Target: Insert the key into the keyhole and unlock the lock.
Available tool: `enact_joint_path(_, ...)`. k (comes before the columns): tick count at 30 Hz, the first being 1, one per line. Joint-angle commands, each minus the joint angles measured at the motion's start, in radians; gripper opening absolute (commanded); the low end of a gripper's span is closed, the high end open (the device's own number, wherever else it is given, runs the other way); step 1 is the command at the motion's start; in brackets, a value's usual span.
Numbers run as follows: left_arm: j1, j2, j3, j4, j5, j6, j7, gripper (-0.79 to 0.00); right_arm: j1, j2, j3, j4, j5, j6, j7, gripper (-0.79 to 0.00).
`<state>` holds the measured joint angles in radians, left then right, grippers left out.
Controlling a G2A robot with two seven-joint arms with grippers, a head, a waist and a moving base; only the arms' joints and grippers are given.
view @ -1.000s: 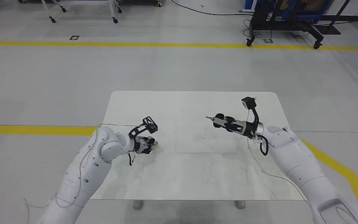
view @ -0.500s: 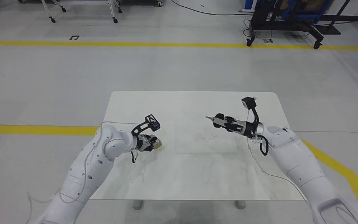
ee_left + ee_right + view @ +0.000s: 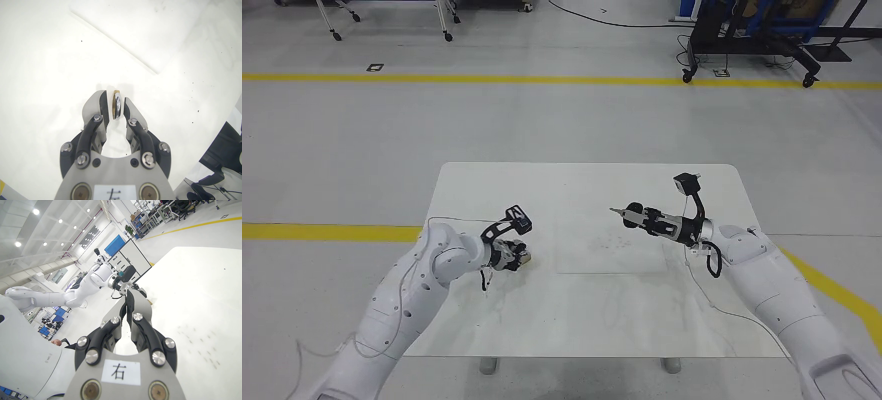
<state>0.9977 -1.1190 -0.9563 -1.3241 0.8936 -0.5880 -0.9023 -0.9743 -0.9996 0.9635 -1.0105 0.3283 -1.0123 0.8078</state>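
Our left claw (image 3: 115,98) straddles the lock (image 3: 116,108) on the desk (image 3: 592,320), left side, pads slightly apart and not touching it. Our right claw (image 3: 628,213) is closed on the key (image 3: 615,210). The lock looks stiff, heavy and slick, so we should pinch its flat brass faces.

Lock (image 3: 116,108) loose between left gripper's (image 3: 115,98) parted jaws

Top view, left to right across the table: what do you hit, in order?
left gripper → lock, standing between its open fingers → key → right gripper, shut on the key. Thin white sheet left out: it runs under the key and right gripper.
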Motion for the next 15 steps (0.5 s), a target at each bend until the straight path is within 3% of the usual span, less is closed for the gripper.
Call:
enact_joint_path(1, -0.005, -0.001, 0.003, 0.007, 0.002, -0.001, 0.008, -0.785, 0.0, 0.0, 0.0, 0.0, 0.0, 0.0, 0.0, -0.785)
enact_joint_path(15, -0.012, 0.005, -0.002, -0.011, 0.001, 0.01, 0.009, -0.785, 0.0, 0.0, 0.0, 0.0, 0.0, 0.0, 0.0, -0.785)
